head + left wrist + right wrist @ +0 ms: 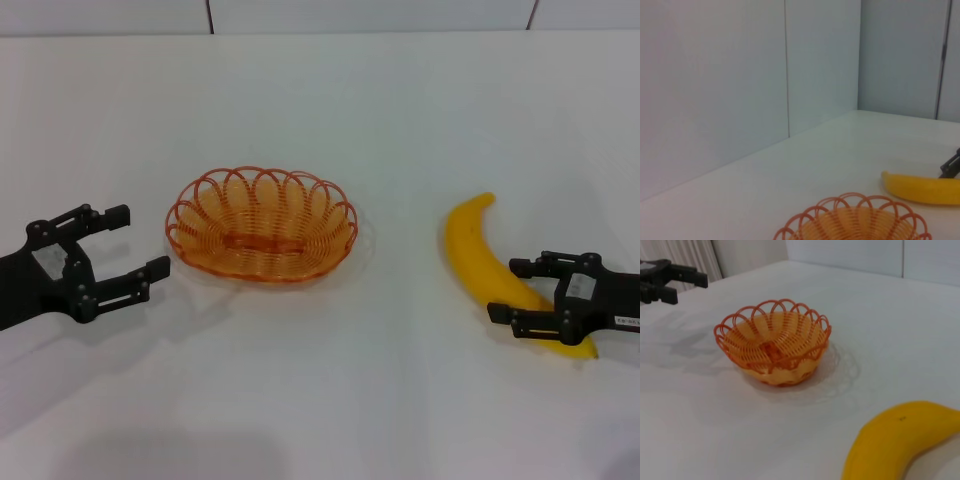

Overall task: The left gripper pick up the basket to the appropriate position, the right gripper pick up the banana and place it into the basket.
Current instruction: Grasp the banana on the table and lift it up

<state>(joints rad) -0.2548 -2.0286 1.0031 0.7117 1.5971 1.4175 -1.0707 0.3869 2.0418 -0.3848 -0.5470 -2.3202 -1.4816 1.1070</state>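
Observation:
The orange wire basket [250,262] stands empty on the white table, left of the middle. My left gripper [135,242] is open, just left of the basket and apart from it. The yellow banana [475,250] lies on the table at the right. My right gripper [508,290] is open, with its fingers on either side of the banana's near half. The left wrist view shows the basket's rim [840,202] and the banana [920,189]. The right wrist view shows the basket [780,365], the banana [895,440] close up, and the left gripper [682,287] farther off.
The white table [320,400] reaches to a pale panelled wall [300,15] at the back. Nothing else lies on it.

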